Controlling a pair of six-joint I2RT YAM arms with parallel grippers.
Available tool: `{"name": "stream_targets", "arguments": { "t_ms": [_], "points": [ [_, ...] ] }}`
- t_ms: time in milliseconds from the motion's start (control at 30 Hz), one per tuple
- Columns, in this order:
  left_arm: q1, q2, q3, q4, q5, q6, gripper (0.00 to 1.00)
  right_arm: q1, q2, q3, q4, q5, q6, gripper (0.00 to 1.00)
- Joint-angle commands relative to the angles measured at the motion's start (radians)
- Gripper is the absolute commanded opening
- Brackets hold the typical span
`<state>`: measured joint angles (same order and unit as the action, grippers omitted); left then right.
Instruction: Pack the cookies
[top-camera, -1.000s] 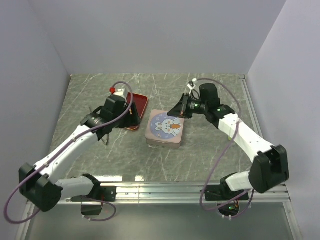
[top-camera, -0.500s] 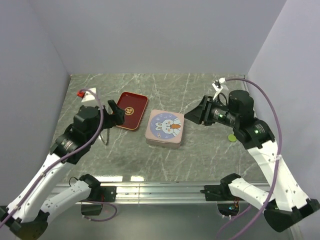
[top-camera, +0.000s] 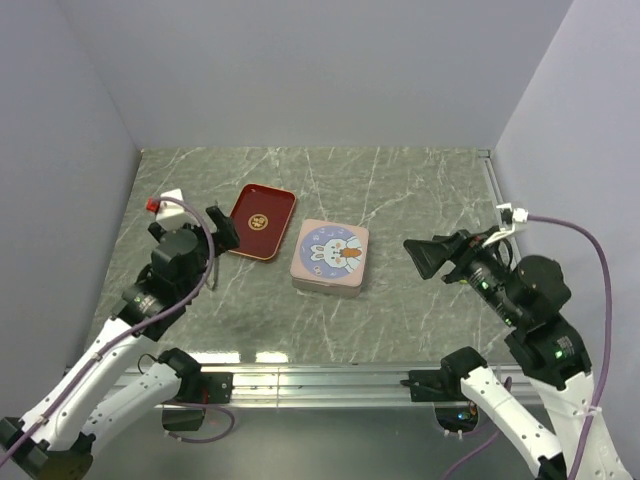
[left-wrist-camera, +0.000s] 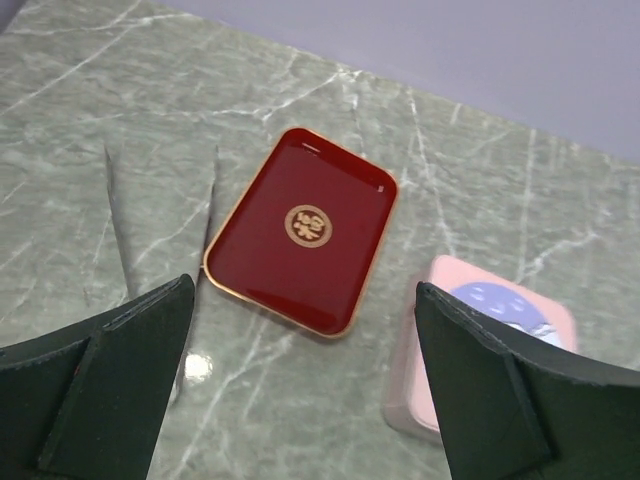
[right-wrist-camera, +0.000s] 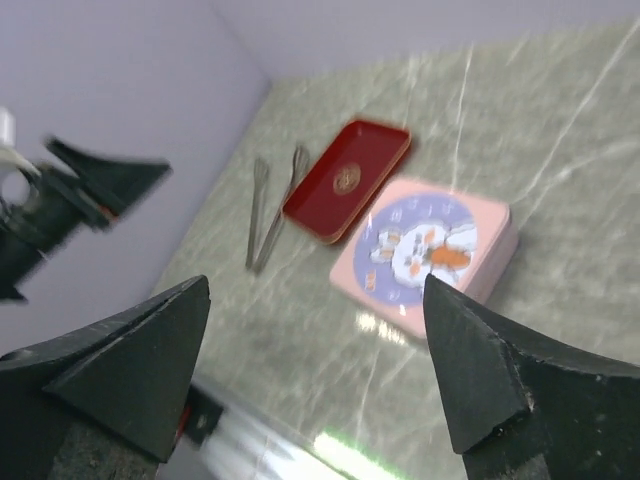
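No cookies show in any view. A pink square box (top-camera: 330, 257) with a rabbit picture on its lid sits shut at mid-table, also seen in the left wrist view as the pink box (left-wrist-camera: 490, 330) and in the right wrist view as the pink box (right-wrist-camera: 425, 255). Left of it lies an empty red tray (top-camera: 262, 220) with a gold rim (left-wrist-camera: 300, 230) (right-wrist-camera: 345, 180). My left gripper (top-camera: 218, 228) (left-wrist-camera: 305, 300) hangs open, above and left of the tray. My right gripper (top-camera: 425, 257) (right-wrist-camera: 316, 290) is open and holds nothing, raised to the right of the box.
Metal tongs (top-camera: 208, 272) (left-wrist-camera: 208, 205) (right-wrist-camera: 262, 215) lie on the marble table left of the tray. Grey walls close in the left, back and right sides. An aluminium rail (top-camera: 330, 375) runs along the near edge.
Both arms have pulled back from the tray and the box out to the sides. The right gripper has gone from shut to open, and the left has opened wider.
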<state>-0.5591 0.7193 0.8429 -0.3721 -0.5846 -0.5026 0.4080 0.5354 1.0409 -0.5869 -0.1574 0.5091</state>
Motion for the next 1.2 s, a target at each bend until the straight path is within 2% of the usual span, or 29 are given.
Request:
{"name": "stream_targets", "arguments": {
  "t_ms": [0,67,133,233,367,433,567,633,700,733,800,900,933,1033,1167],
  "points": [
    [0.004,-0.089,-0.146,0.241,-0.057,0.09,0.97,0.006,-0.075,-0.128,0.162,0.132,-0.003,0.95],
    [0.002,-0.194,-0.29,0.355,-0.064,0.168,0.96,0.006,-0.107,-0.202,0.171,0.226,0.067,0.95],
    [0.004,-0.289,-0.376,0.483,-0.079,0.231,0.94,0.005,-0.15,-0.257,0.188,0.266,0.053,0.96],
    [0.004,-0.351,-0.478,0.518,-0.138,0.251,0.95,0.005,-0.184,-0.32,0.213,0.308,-0.003,0.96],
    [0.004,-0.342,-0.585,0.535,-0.208,0.236,0.99,0.005,-0.14,-0.389,0.229,0.529,0.0,0.98],
    [0.004,-0.321,-0.625,0.561,-0.241,0.216,0.99,0.006,-0.1,-0.427,0.271,0.564,-0.067,0.98],
    [0.01,-0.282,-0.79,0.796,-0.271,0.236,0.99,0.005,0.018,-0.496,0.393,0.746,-0.073,0.98],
    [0.028,-0.252,-0.835,0.889,-0.261,0.217,0.99,0.0,0.058,-0.568,0.523,0.78,-0.15,0.99],
    [0.056,-0.213,-0.867,0.981,-0.213,0.216,1.0,0.0,0.11,-0.613,0.6,0.788,-0.194,0.99],
    [0.089,-0.151,-0.866,1.01,-0.205,0.216,0.99,0.002,0.126,-0.665,0.718,0.783,-0.268,0.99],
    [0.126,-0.081,-0.851,1.077,-0.154,0.21,0.99,-0.009,0.161,-0.706,0.813,0.785,-0.323,0.99],
    [0.192,0.049,-0.823,1.169,-0.101,0.217,1.0,-0.063,0.242,-0.752,0.932,0.716,-0.394,1.0],
    [0.214,0.112,-0.814,1.238,-0.084,0.223,0.99,-0.078,0.264,-0.775,0.997,0.644,-0.424,1.0],
    [0.252,0.242,-0.786,1.358,-0.02,0.266,0.99,-0.179,0.345,-0.821,1.141,0.52,-0.446,1.0],
    [0.298,0.397,-0.726,1.455,0.061,0.329,0.99,-0.253,0.444,-0.842,1.294,0.461,-0.429,1.0]
  ]
}}
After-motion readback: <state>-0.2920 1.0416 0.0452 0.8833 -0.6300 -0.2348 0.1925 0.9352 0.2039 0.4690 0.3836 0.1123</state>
